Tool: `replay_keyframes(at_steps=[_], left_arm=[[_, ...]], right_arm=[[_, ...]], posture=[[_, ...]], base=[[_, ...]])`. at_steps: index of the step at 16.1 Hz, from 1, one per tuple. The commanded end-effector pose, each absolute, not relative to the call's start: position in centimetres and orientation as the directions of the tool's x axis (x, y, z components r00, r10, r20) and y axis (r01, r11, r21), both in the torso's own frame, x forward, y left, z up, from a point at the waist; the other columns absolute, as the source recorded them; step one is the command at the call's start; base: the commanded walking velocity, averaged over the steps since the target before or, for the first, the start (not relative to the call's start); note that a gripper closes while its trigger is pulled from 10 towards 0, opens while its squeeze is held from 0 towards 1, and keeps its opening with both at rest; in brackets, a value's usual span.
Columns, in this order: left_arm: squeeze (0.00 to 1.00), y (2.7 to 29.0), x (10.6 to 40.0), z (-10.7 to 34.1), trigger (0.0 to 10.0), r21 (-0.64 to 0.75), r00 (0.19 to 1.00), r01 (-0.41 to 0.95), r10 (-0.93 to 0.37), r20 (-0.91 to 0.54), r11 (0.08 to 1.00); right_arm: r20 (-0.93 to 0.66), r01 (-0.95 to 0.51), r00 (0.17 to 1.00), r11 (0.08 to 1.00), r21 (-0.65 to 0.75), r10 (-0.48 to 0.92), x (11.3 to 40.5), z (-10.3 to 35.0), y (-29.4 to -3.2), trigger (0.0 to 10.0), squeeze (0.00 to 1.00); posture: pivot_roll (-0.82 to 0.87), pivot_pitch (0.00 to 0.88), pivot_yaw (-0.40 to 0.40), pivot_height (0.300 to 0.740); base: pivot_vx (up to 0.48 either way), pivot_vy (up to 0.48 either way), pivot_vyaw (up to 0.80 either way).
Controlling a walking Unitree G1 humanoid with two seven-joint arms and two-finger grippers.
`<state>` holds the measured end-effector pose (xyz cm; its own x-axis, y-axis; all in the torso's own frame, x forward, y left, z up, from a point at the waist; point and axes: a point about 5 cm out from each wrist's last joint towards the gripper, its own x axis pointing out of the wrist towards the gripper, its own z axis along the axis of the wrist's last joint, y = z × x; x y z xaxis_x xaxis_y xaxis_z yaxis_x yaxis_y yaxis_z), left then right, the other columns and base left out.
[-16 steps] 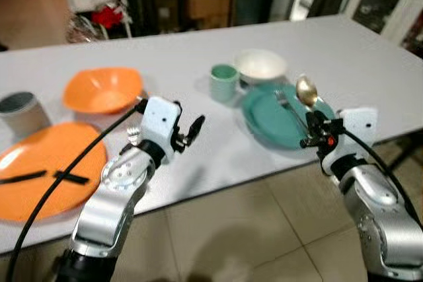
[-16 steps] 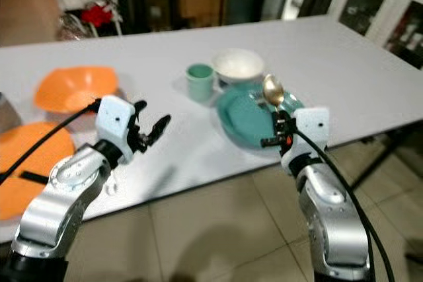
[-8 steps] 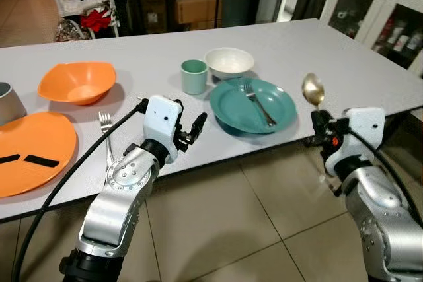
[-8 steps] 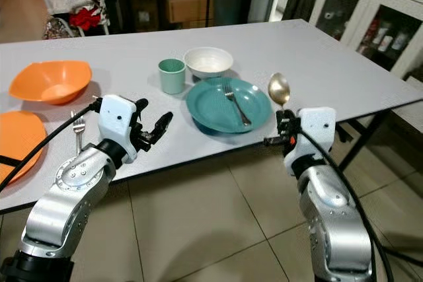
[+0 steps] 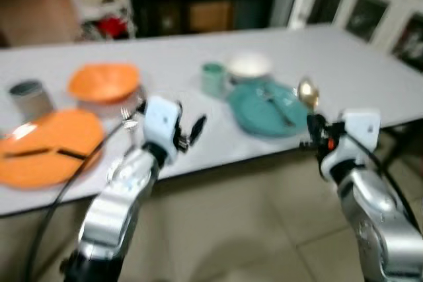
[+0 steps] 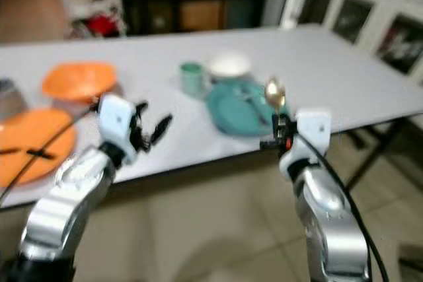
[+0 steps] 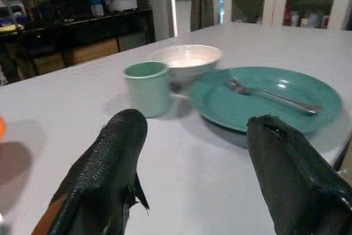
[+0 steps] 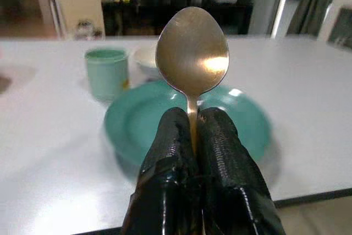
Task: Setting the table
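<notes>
My right gripper (image 5: pixel 309 133) is shut on a gold spoon (image 8: pixel 192 56), held upright by its handle at the table's near edge, just right of the teal plate (image 5: pixel 254 108). A silver fork (image 7: pixel 269 95) lies on that plate. Behind the plate stand a green cup (image 7: pixel 147 87) and a white bowl (image 7: pixel 187 59). My left gripper (image 5: pixel 193 131) is open and empty over the white table (image 5: pixel 172 54), left of the plate. Further left are an orange bowl (image 5: pixel 103 82) and an orange plate (image 5: pixel 49 144) with two dark sticks on it.
A grey tin (image 5: pixel 28 97) stands at the table's far left. Another fork (image 5: pixel 125 115) lies by the orange plate. Tiled floor (image 5: pixel 251 222) runs below the table edge. White glass-door cabinets (image 5: pixel 377 21) stand at the right, dark shelving behind the table.
The camera has shifted and the picture is now blurred. Both grippers hold much the same pose; the right one still carries the spoon upright.
</notes>
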<state>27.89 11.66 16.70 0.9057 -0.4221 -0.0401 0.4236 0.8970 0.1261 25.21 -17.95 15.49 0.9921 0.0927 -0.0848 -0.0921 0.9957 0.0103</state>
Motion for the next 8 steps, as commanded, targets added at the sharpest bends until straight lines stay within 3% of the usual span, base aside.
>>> replay_keyframes(at_steps=[1, 8], left_arm=[[0.00, 11.77, 27.98, 16.79, 10.0, 0.126, 0.905, 0.426, -0.424, -0.044, 0.896], [0.00, 11.64, 27.98, 16.83, 10.0, 0.131, 0.895, 0.445, -0.443, -0.046, 0.886]], right_arm=[[-0.063, -0.101, 0.993, 0.995, 0.009, 0.101, 25.28, 16.12, -17.80, 10.0, 0.00], [-0.111, -0.139, 0.984, 0.990, -0.005, 0.138, 25.30, 15.70, -17.69, 10.0, 0.00]], posture=[[-0.03, 0.000, -0.043, 0.740], [-0.03, 0.000, -0.041, 0.740]], base=[[0.255, 0.000, 0.00], [0.253, 0.000, 0.00]])
